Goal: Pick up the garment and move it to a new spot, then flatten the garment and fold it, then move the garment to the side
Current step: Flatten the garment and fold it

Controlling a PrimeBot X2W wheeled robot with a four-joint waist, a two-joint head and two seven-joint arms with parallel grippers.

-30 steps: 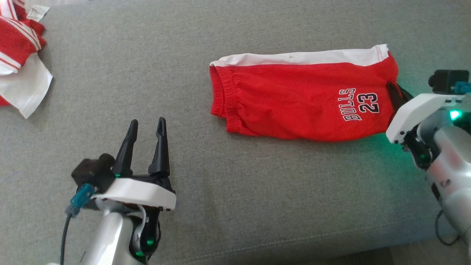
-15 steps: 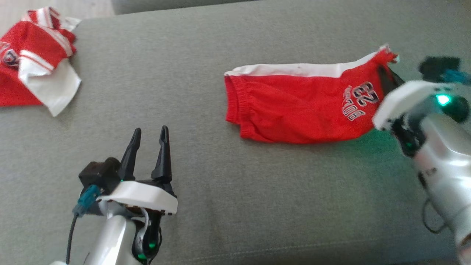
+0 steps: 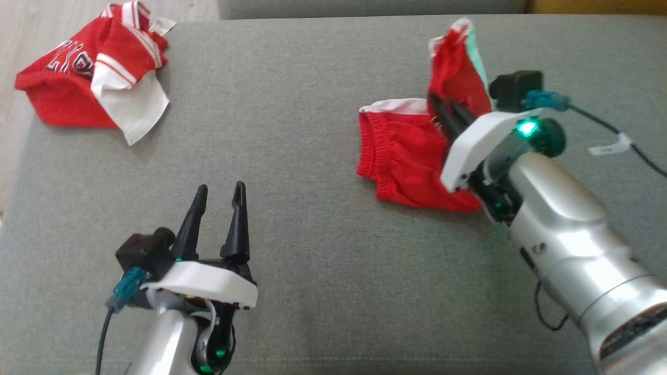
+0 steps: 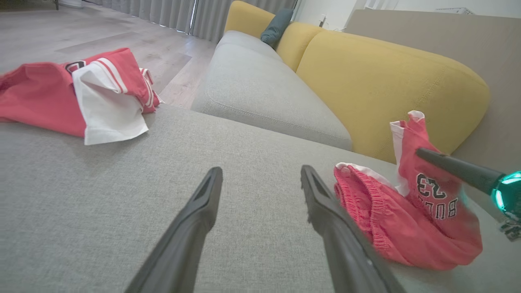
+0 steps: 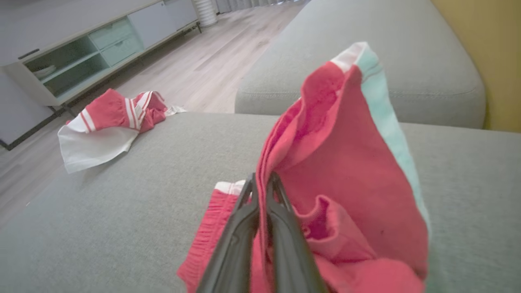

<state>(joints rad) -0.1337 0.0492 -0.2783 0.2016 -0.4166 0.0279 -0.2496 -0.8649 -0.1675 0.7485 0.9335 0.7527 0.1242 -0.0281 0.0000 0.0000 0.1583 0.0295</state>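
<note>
The garment is a pair of red shorts with a white side band and "BULLS 23" print, lying on the grey couch seat right of centre. My right gripper is shut on its leg end, which stands lifted above the waistband part. In the right wrist view the red cloth rises from between the closed fingers. The left wrist view shows the garment at the right. My left gripper stands open over bare seat at the lower left, well apart from the shorts.
A second red and white garment lies crumpled at the seat's far left corner, near the edge above the wooden floor. A yellow backrest rises behind the seat. A low cabinet stands across the floor.
My right gripper has pulled the garment's leg end up and to the left, over the waistband half. The head camera has also shifted. The left gripper stays open but has moved a little.
</note>
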